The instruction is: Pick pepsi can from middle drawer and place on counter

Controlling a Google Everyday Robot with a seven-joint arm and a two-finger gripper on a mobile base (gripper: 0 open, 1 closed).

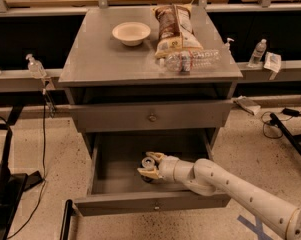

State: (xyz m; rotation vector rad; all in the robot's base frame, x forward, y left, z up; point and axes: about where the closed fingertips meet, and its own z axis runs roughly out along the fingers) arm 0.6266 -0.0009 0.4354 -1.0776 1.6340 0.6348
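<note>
The middle drawer (117, 176) is pulled open below the counter (100, 56). The pepsi can (148, 162) stands upright on the drawer floor, silver top showing, its dark body mostly hidden. My gripper (149, 164) reaches into the drawer from the right on a white arm. Its two fingers (155, 156) sit on either side of the can, closing on it. The can still rests in the drawer.
On the counter are a white bowl (131, 33), a chip bag (172, 26) and a clear water bottle (192, 60). The upper drawer with a brass knob (152, 117) is closed above the open one. Small bottles (35, 66) stand on the side ledges.
</note>
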